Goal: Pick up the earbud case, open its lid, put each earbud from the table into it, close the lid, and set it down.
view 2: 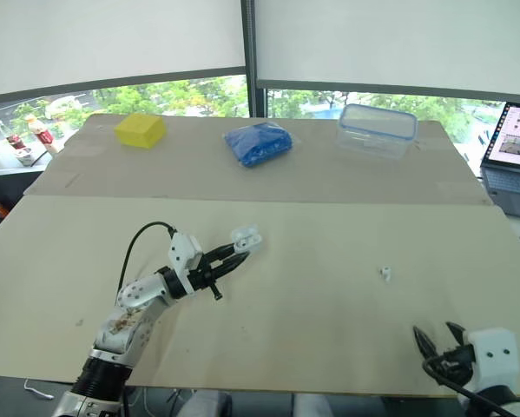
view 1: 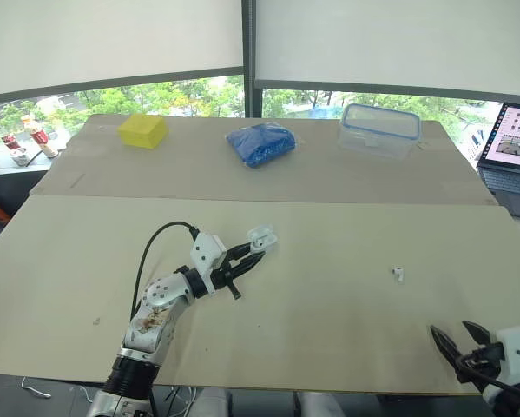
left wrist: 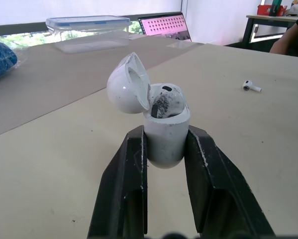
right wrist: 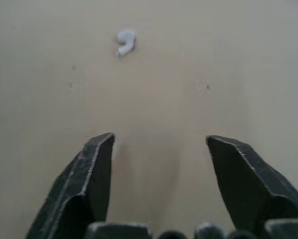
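Left tool (left wrist: 164, 137) clamps the open-lidded earbud case (left wrist: 166, 124); right tool (right wrist: 159, 139), fingers apart, should next reach the loose earbud (right wrist: 125, 42).

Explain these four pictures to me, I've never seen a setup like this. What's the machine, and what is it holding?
This is a humanoid robot with two arms, each ending in a black two-fingered pincer. The two wide pictures come from cameras on its head, looking down over a table. The two close pictures come from cameras on its wrists.

The left pincer grips a white earbud case, whose lid is flipped open. The right pincer is open and empty near the table's front edge, facing a loose earbud that lies on the table.

At the far side lie a yellow block, a blue bundle and a clear plastic box. A laptop stands off to the right.
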Robot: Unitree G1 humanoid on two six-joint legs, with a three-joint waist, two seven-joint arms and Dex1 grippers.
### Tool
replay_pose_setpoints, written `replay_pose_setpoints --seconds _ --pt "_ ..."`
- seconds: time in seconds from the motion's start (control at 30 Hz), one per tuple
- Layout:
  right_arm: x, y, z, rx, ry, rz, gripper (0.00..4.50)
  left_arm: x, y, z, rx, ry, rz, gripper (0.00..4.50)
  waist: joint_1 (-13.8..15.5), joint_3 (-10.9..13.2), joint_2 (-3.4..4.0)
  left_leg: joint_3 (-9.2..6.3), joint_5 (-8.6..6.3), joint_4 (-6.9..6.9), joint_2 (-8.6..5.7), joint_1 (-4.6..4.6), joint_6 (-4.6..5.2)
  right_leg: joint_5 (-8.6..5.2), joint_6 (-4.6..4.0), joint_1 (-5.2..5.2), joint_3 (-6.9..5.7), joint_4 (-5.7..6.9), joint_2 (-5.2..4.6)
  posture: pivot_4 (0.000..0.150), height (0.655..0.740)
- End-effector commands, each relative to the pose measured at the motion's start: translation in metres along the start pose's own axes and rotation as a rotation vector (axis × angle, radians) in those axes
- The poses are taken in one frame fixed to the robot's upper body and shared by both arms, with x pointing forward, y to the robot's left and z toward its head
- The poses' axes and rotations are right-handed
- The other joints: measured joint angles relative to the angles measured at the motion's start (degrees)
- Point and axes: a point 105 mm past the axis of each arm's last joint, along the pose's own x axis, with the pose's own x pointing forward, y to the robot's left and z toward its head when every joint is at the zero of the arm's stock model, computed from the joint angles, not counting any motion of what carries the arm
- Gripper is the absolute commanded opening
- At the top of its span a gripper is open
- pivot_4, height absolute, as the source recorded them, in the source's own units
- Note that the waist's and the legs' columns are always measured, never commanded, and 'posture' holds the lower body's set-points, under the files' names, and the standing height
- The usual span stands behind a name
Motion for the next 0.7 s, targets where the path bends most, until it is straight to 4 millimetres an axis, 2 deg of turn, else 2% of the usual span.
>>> replay_pose_setpoints --seconds 0.03,0.17,0.4,0.6,0.7 --pt "-0.007 -0.007 0.005 -0.024 -0.035 -0.020 4.48 0.001 -0.003 0.014 0.048 -0.045 -0.012 0.56 -0.02 -0.01 0.01 0.00 0.00 0.00 0.00 0.00 0.00 0.00 0.00 0.00 0.00 0.00 0.00 0.150 0.6909" --pt "-0.002 -0.002 0.007 -0.021 -0.030 0.007 4.50 0.002 -0.003 0.013 0.049 -0.044 -0.017 0.56 0.00 -0.02 0.04 0.00 0.00 0.00 0.00 0.00 0.00 0.00 0.00 0.00 0.00 0.00 0.00 0.150 0.6909" --pt "0.036 0.014 0.036 -0.054 -0.086 0.040 4.50 0.006 -0.007 0.014 0.048 -0.048 -0.040 0.56 -0.08 -0.04 0.06 0.00 0.00 0.00 0.00 0.02 0.00 0.00 -0.01 0.01 0.01 0.03 0.01 0.150 0.6909" --pt "0.067 0.014 0.050 -0.059 -0.064 0.022 4.50 0.007 -0.009 0.013 0.052 -0.041 -0.055 0.56 0.24 -0.04 0.07 0.00 0.00 0.01 -0.03 -0.02 0.00 0.01 0.00 0.00 0.01 0.00 -0.02 0.150 0.6909" --pt "0.077 0.010 0.055 -0.042 -0.071 0.005 4.50 0.007 -0.009 0.012 0.054 -0.036 -0.057 0.56 0.23 -0.04 0.08 0.00 0.00 0.01 -0.03 -0.01 0.00 0.01 0.00 0.00 0.01 0.02 -0.01 0.150 0.6909"
